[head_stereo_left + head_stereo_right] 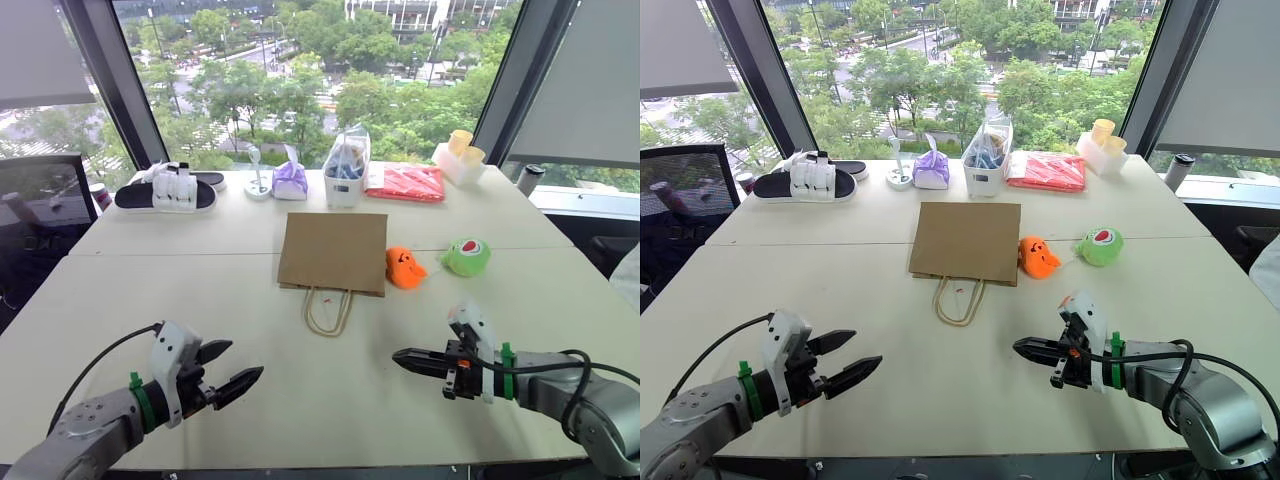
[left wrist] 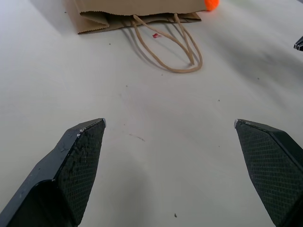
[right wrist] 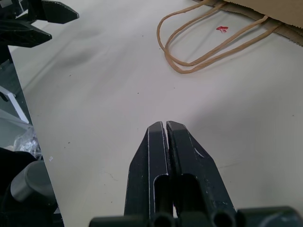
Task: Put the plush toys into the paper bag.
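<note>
- While both plush toys, the orange toy (image 1: 405,268) and the green toy (image 1: 466,256), are still lying outside at three o'clock of the flat paper bag (image 1: 333,251), nothing is getting bagged.
- Left tool (image 1: 227,371) is hovering with fingers spread; right tool (image 1: 409,357) is hovering pinched together, empty, over the counter (image 1: 150,300).

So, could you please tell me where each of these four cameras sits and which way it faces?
Left eye view: head camera, looking forward and down at the white table; left gripper and right gripper show.
Right eye view: its stereo twin, same scene.
Left wrist view: along open black fingers toward the flat brown paper bag.
Right wrist view: along shut fingers toward the tan cord handles.
Both wrist views share the handles.
</note>
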`<state>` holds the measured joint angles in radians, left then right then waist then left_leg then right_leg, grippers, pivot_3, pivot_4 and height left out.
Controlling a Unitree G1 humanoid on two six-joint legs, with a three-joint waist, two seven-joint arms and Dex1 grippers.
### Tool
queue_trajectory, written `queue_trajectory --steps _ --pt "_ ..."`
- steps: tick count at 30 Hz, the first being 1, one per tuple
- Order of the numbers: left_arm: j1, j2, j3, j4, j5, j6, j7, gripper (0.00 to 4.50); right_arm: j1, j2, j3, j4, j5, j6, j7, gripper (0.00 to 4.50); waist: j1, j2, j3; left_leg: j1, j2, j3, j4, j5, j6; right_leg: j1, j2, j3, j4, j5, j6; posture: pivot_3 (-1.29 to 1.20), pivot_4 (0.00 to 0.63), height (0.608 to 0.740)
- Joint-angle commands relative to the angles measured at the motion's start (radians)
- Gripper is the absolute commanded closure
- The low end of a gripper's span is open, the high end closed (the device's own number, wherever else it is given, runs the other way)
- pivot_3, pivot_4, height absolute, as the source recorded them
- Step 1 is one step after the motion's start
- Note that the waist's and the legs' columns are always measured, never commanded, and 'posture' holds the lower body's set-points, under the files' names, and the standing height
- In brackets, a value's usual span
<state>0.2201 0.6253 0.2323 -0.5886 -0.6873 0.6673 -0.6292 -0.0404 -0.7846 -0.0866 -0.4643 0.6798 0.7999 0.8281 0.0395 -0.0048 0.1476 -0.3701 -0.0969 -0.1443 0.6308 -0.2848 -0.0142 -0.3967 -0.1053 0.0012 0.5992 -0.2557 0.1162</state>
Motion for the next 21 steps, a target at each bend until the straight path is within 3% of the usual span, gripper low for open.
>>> queue_trajectory --steps 1,11,17,21 --pt "-0.009 0.016 0.023 -0.009 0.002 -0.015 -0.007 0.00 -0.014 0.006 -0.006 -0.013 -0.002 -0.015 -0.004 4.45 0.000 0.000 0.000 0.000 0.000 0.000 0.000 0.000 0.000 0.000 0.000 0.000 0.000 0.000 0.000 0.00 0.150 0.740" --pt "-0.031 0.017 0.048 0.002 -0.026 0.001 0.000 0.00 -0.009 0.015 -0.007 -0.024 0.000 -0.009 -0.019 4.45 0.000 0.000 0.000 0.000 0.000 0.000 0.000 0.000 0.000 0.000 0.000 0.000 0.000 0.000 0.000 0.00 0.150 0.740" --pt "-0.109 0.254 0.071 0.082 0.126 -0.157 -0.200 0.00 -0.048 0.008 -0.011 -0.035 0.032 0.028 -0.015 4.45 0.000 0.000 0.000 0.000 0.003 0.001 0.000 0.000 0.000 -0.001 0.003 0.000 0.000 0.001 -0.003 0.00 0.150 0.740" --pt "-0.228 0.322 -0.020 0.243 0.261 -0.354 -0.303 0.00 -0.079 0.019 0.006 -0.067 0.056 0.061 -0.027 4.45 0.001 0.001 0.000 0.000 0.003 0.002 0.000 0.000 -0.001 0.000 0.003 0.001 -0.001 0.001 -0.005 0.00 0.150 0.740"
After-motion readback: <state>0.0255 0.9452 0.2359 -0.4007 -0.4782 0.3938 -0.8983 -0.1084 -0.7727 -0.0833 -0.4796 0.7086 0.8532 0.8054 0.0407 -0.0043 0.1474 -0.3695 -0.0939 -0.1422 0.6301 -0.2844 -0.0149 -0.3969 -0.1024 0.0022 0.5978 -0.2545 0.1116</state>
